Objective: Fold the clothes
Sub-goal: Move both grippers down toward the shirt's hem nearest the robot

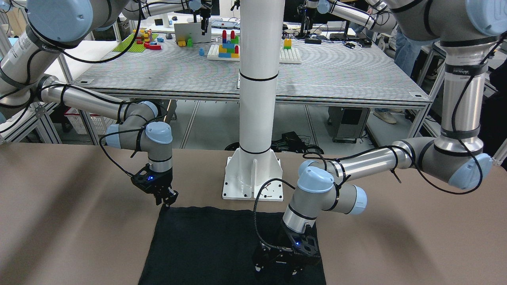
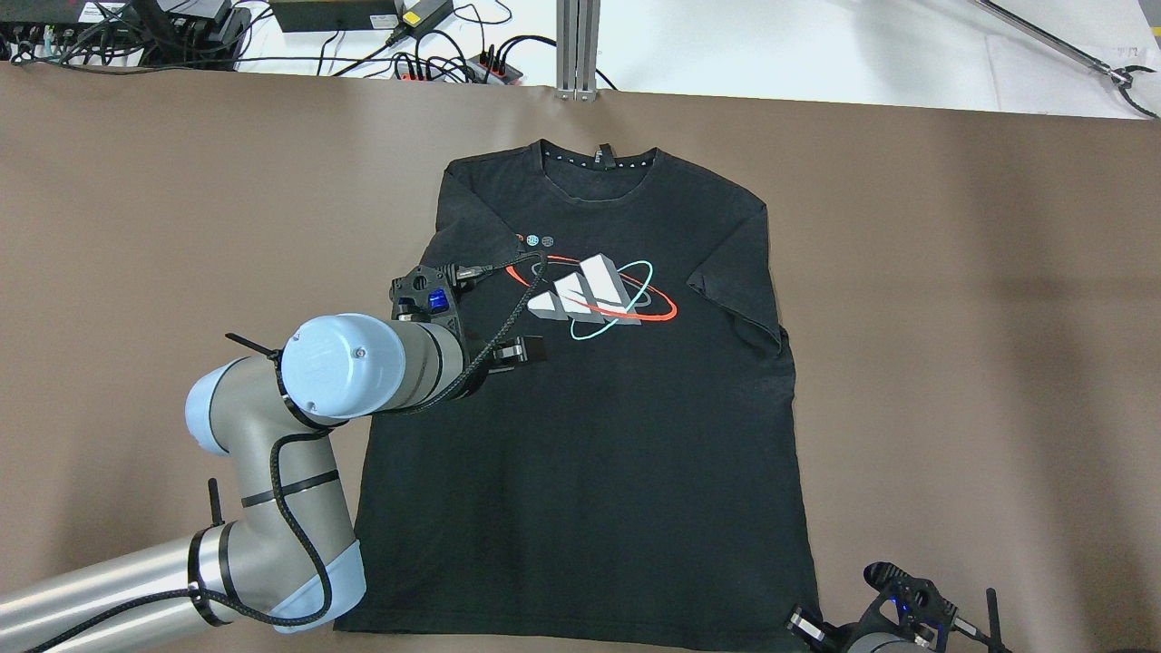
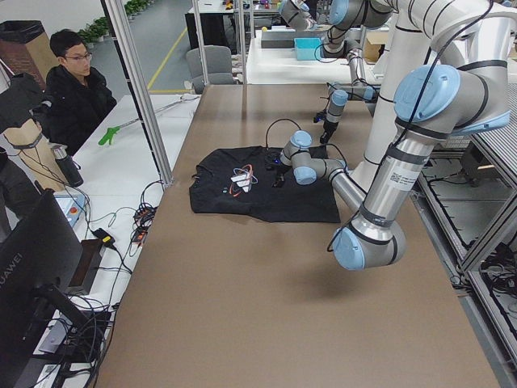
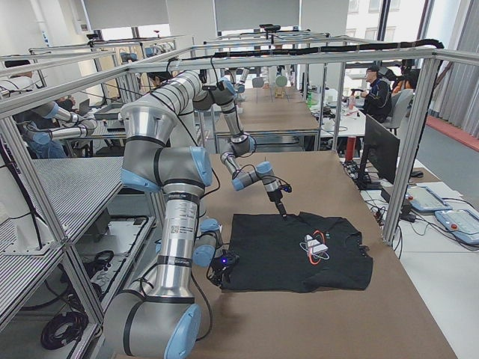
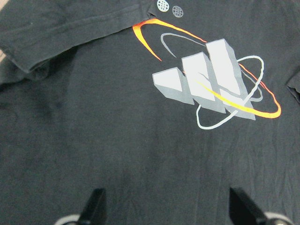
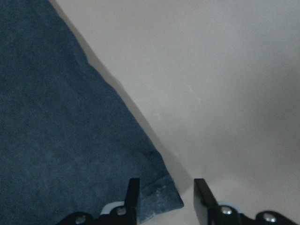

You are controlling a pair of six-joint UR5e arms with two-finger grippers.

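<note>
The clothes are one black T-shirt [image 2: 599, 435] with a white, orange and teal chest logo [image 2: 594, 295]. It lies flat and face up on the brown table [image 2: 952, 363], collar away from me. My left gripper [image 5: 168, 208] is open and empty. It hovers over the shirt's left chest, just below the logo [image 5: 215, 84], and it also shows in the front view [image 1: 275, 271]. My right gripper [image 6: 164, 199] is open. Its fingers stand on either side of the shirt's near right hem corner [image 6: 159, 201], low over the table [image 1: 168, 200].
The white robot pedestal [image 1: 253, 174] stands behind the shirt's hem. Cables and power strips [image 2: 363, 27] lie past the table's far edge, beside an aluminium post [image 2: 578, 45]. A person [image 3: 77, 97] sits off that far side.
</note>
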